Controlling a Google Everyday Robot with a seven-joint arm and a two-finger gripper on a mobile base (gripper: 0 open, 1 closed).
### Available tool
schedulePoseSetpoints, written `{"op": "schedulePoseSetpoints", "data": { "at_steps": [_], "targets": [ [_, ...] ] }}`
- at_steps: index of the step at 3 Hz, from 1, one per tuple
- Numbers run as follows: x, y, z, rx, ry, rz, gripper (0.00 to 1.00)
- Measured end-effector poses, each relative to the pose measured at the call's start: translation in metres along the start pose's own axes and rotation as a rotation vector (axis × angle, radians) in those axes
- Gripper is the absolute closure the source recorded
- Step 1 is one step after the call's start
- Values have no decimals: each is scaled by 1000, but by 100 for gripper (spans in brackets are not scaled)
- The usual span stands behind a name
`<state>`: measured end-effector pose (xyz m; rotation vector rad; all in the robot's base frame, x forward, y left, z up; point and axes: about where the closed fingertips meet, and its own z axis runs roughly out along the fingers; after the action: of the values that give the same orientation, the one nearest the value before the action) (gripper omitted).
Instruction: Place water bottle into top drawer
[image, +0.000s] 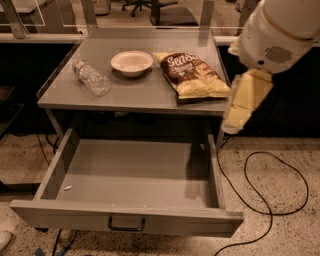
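Hanging just past the front right corner of the table (60, 95): gripper (236, 116), pale yellow, angled down and a bit left, tip just off the tabletop edge. Open or closed: open. Right above it, big white arm housing (280, 30), filling the upper right.

Lying on its side at the far left of the tabletop, well apart from the gripper: water bottle (91, 78), clear, crinkled, cap end toward the back left. Not touched by the gripper.

Between bottle & gripper, going left to right: white bowl (131, 62), upright, near the bottle but apart from it. Then brown-and-yellow chip bag (195, 75), flat, label up, closest thing to the gripper, just to its left.

Below & left of the gripper: top drawer (125, 214), grey, pulled out wide, dark handle (126, 224) at centre of the front panel. Drawer's right wall almost under the gripper tip. Inside, small pale speck (67, 188) near the front left corner.

Below & right of the gripper: black cable (270, 214) looping over the speckled floor (295, 235).
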<state>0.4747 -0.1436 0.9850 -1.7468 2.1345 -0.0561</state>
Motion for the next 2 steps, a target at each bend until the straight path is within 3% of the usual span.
{"op": "schedulePoseSetpoints", "data": {
  "at_steps": [1,2],
  "targets": [
    [-33,-43,58,-34,47,51,0],
    [-34,-44,60,-37,47,49,0]
  ]
}}
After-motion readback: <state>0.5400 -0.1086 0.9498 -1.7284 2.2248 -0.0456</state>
